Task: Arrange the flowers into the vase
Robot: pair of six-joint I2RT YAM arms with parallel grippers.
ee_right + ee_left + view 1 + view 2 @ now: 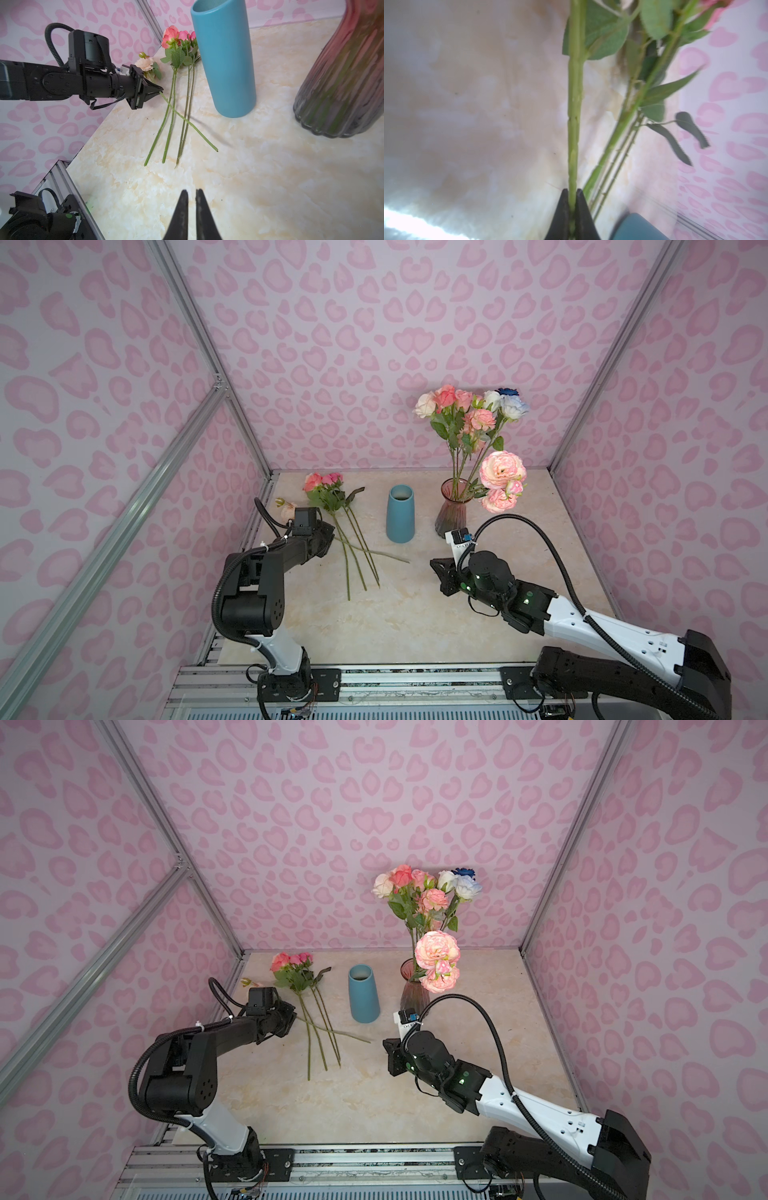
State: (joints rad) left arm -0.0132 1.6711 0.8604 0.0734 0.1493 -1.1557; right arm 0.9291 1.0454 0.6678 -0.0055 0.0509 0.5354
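The left tool [161, 90] pinches a flower stem [187, 122] crossing the other flowers [170, 39]; lifting may drag them. The right tool [191, 190] is pressed together, empty.

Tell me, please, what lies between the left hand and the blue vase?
Loose rose stems lie there, between the left hand and the blue vase; both top views show them.
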